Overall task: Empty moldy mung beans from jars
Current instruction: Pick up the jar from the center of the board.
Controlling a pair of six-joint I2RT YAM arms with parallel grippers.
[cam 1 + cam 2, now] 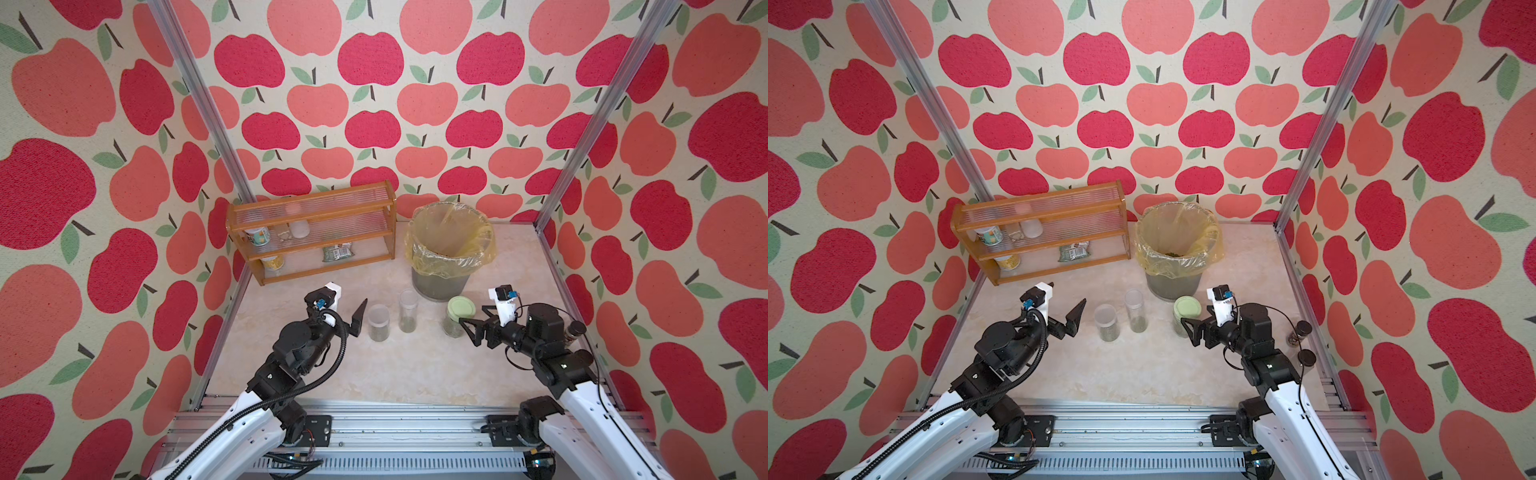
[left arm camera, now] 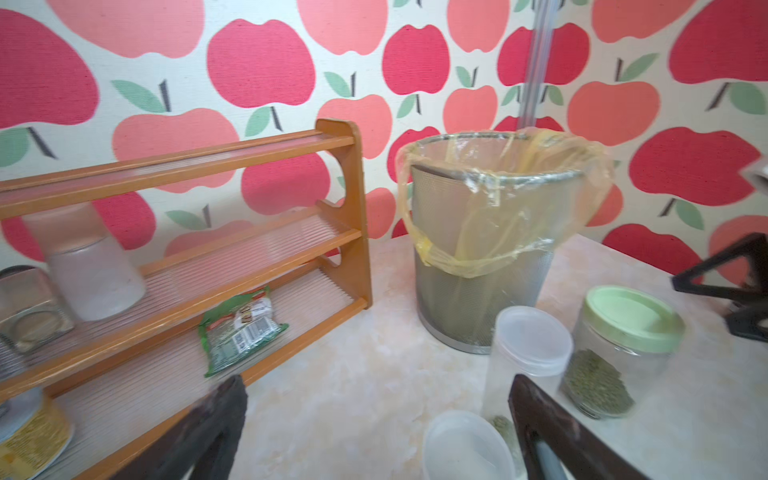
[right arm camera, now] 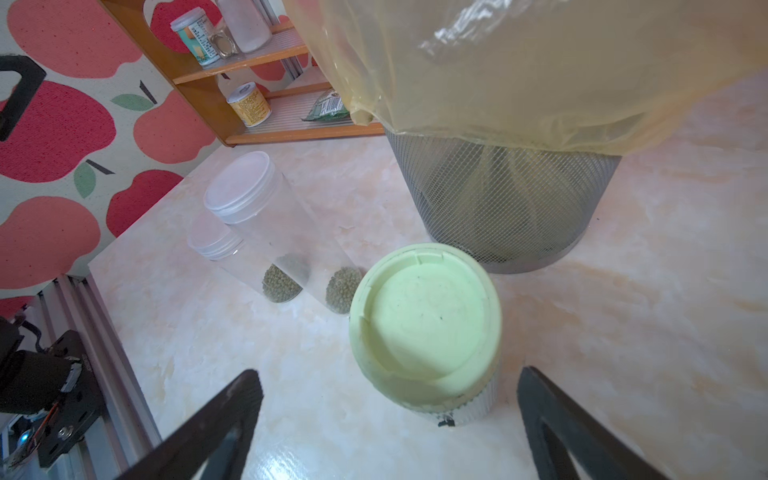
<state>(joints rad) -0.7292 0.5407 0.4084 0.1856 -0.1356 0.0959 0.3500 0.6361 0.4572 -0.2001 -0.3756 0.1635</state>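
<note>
One green-lidded jar stands just ahead of the spread right pincer.

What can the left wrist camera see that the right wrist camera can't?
Only the left wrist view shows the open rim of the bin and mung beans through the side of the green-lidded jar. Only the right wrist view shows the teal-capped can on the rack and beans in the bottom of the short jar. Both show those two jars, the tall jar, the rack, the green packet and the yellow bag.
</note>
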